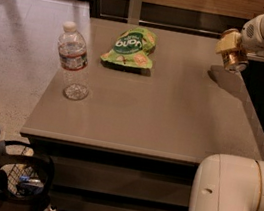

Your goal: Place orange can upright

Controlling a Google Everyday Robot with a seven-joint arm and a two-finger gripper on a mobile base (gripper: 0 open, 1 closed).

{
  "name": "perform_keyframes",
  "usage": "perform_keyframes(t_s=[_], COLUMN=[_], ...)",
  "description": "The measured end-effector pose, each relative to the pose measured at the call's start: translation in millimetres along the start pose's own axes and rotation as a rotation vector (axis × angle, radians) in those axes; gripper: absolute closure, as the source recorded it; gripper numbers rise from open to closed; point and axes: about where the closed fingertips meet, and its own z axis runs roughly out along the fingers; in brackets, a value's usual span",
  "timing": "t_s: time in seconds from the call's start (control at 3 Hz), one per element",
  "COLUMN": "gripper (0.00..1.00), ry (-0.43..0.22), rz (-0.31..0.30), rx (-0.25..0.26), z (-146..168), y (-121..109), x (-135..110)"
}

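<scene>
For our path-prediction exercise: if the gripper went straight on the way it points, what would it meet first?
Probably the table: the gripper, holding the orange can at far right, seems to point downward, so the can would touch tabletop near its right edge. Depth is unclear.

desk (170, 119): filled the middle, bearing the bottle and the bag.
water bottle (72, 61): stood upright near the desk's left edge.
snack bag (130, 47): lay far back, behind and right of the water bottle.
tool (232, 49): hung over the desk's far right edge, clamped on the orange can (235, 60).
orange can: was tilted, clear of the desk.
</scene>
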Motion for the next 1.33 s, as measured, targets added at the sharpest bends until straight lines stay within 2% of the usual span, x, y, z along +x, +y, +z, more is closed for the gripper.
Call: perform_keyframes(t_s=[0.33,0.67,1.0,1.33], gripper=[1.0,1.0,1.0,1.0], ry=[0.022,0.045,0.037,-0.028], rz=[0.006,0.028,0.029,0.043], rx=[0.023,0.07,0.07,0.069], z=[3,2,1,-9], y=[-2,-3,-4,-8], x=[3,9,9,8])
